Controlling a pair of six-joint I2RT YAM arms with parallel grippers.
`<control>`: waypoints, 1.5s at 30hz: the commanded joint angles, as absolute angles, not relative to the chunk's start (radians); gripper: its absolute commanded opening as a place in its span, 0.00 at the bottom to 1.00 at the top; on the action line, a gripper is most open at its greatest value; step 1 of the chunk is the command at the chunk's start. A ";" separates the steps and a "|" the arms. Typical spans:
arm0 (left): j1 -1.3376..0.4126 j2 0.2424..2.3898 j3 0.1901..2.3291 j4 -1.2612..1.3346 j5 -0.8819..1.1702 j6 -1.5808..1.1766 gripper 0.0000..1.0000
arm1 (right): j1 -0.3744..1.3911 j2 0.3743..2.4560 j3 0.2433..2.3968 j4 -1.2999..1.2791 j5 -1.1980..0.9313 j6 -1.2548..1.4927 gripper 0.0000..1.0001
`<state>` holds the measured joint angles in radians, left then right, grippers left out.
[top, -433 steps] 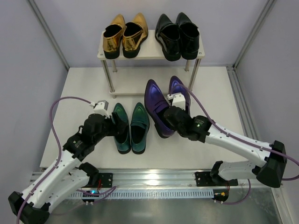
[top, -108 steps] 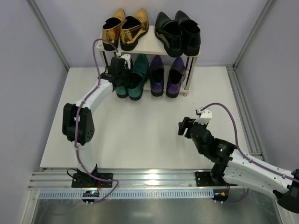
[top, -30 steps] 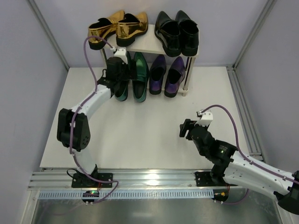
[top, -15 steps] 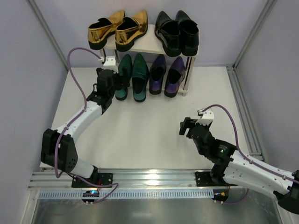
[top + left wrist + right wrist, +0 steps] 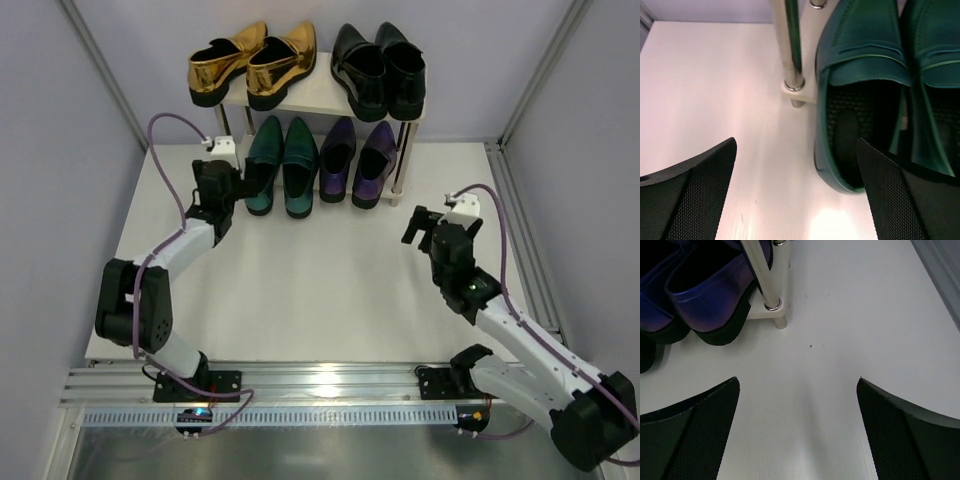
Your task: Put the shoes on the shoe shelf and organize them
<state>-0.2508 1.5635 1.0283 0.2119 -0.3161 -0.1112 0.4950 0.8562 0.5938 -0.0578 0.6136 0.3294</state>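
Left gripper (image 5: 795, 142) hangs wide open, empty, by the teal shoes (image 5: 862, 70). Right gripper (image 5: 798, 381), open too, has swung toward the shelf (image 5: 764, 280).

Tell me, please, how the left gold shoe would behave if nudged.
It may tip or slide off: the left gold shoe sits angled, heel past the left edge of the top board. Its glossy upper looks slippery, its sole probably stiff.

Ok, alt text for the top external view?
All four shoe pairs sit on the two-tier shoe shelf: gold and black on top, teal and purple below. The open left gripper is near the teal heels; the open right gripper hangs over the table.
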 commanded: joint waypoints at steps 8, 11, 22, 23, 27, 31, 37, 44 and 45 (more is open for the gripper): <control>-0.169 1.698 1.032 0.537 -0.112 -0.100 1.00 | 0.374 1.138 0.693 0.394 0.264 0.123 1.00; -0.169 1.735 1.040 0.601 -0.057 -0.089 1.00 | 0.345 1.187 0.724 0.425 0.218 0.118 1.00; -0.169 1.882 1.080 0.802 -0.140 -0.022 1.00 | 0.281 1.351 0.824 0.508 0.095 0.103 1.00; -0.169 1.891 1.088 0.807 -0.150 -0.018 1.00 | 0.279 1.373 0.828 0.517 0.088 0.103 1.00; -0.169 1.933 1.114 0.828 -0.140 -0.008 1.00 | 0.278 1.425 0.864 0.552 0.087 0.106 1.00; -0.166 1.959 1.149 0.822 -0.124 -0.005 1.00 | 0.278 1.492 0.913 0.577 0.097 0.106 1.00; -0.149 1.999 1.201 0.813 -0.087 -0.005 1.00 | 0.275 1.604 1.000 0.592 0.110 0.080 1.00; -0.140 2.042 1.233 0.819 -0.046 -0.012 0.97 | 0.264 1.657 1.016 0.630 0.123 0.103 1.00; -0.140 2.045 1.233 0.825 -0.045 -0.014 0.97 | 0.261 1.660 1.015 0.634 0.123 0.103 1.00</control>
<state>-0.1543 2.0182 1.1900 0.7456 -0.0551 -0.0174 0.2707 1.6569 0.9783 0.5323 0.1108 0.0998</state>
